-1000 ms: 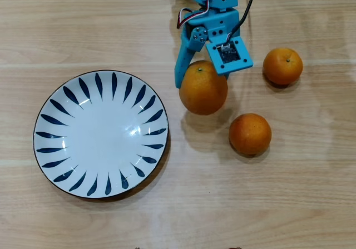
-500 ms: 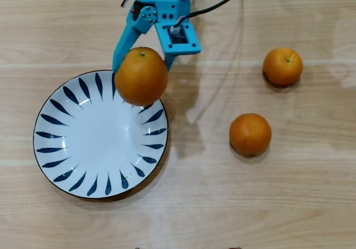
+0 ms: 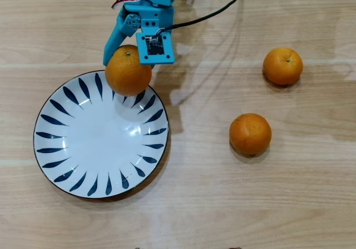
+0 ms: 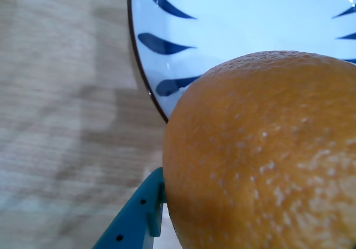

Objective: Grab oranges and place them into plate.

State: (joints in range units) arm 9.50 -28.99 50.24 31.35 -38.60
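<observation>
**First orange is arriving over the plate**

The blue gripper (image 3: 127, 65) is holding the biggest orange (image 3: 128, 71) tight between its two fingers, closed on the fruit's sides. In the overhead view the orange is hanging above the plate (image 3: 67, 149) at about one o'clock of the rim, half over the blue leaf strokes and half over the edge. A second ago this same orange was at the middle of the table (image 3: 222, 204), close to the other two; half a second ago it was already at the plate's edge, and now it is sitting a little more to the left and looking smaller, so I think the arm is lowering it.

In the wrist view the orange (image 4: 261, 154) is filling most of the picture, one blue finger (image 4: 136, 218) is pressing its lower left side, and the plate (image 4: 233, 21) is lying behind it. Whether the fruit is touching the plate, I cannot tell.

The two smaller oranges are waiting on the wood, one at three o'clock (image 3: 250, 133) from the plate, the other (image 3: 282, 66) further at two o'clock. The plate is holding nothing yet. In my opinion the next step is going more toward the centre before opening, because from the rim the fruit may roll out.
</observation>
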